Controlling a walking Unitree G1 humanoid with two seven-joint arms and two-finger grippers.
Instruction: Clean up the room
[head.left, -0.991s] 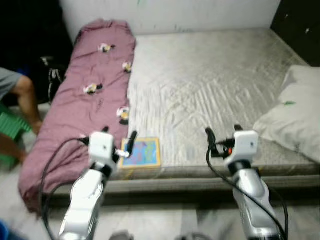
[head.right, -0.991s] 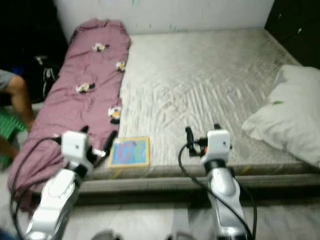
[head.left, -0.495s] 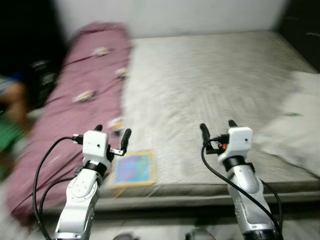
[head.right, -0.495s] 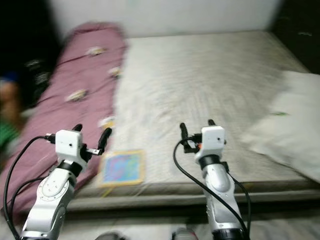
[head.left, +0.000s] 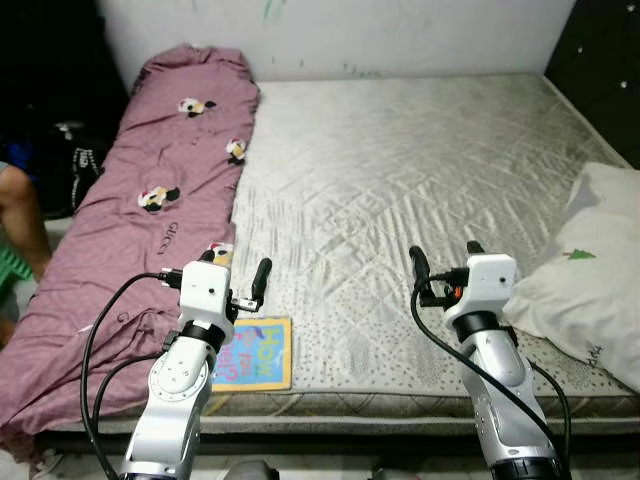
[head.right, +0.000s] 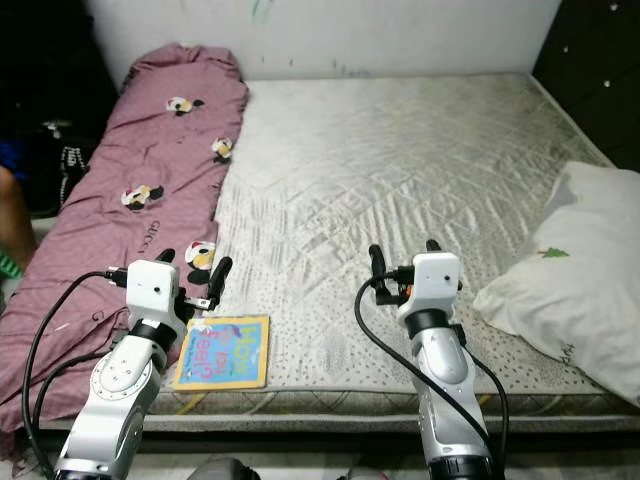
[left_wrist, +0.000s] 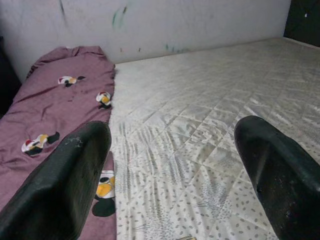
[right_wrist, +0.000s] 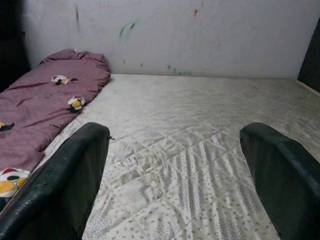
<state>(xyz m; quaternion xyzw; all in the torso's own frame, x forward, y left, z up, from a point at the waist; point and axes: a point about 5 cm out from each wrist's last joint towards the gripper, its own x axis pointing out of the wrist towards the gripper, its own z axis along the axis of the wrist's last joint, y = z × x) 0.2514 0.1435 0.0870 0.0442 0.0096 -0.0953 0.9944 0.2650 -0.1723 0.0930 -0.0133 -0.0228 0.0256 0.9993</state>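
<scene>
A colourful picture book (head.left: 250, 353) lies flat near the front edge of the bare grey mattress (head.left: 400, 170). A purple blanket (head.left: 150, 200) with cartoon prints is stretched along the mattress's left side. A white pillow (head.left: 590, 270) rests at the right edge. My left gripper (head.left: 235, 270) hovers open well above the book and nearer to me, holding nothing. My right gripper (head.left: 445, 258) hovers open over the mattress front, right of centre, also holding nothing. In the left wrist view the blanket (left_wrist: 60, 110) and mattress (left_wrist: 210, 100) lie beyond the wide-apart fingers (left_wrist: 65, 185).
A person's leg (head.left: 22, 215) and a green stool (head.left: 8, 268) are at the far left beside the bed. Dark bags (head.left: 70, 160) lie on the floor by the blanket. A white wall (head.left: 400, 35) runs behind the bed; dark furniture (head.left: 605, 70) stands at the back right.
The camera has shifted and steadied, so the view is now sharp. Both grippers stay open and keep roughly the same place before me; the book lies a little lower in view.
</scene>
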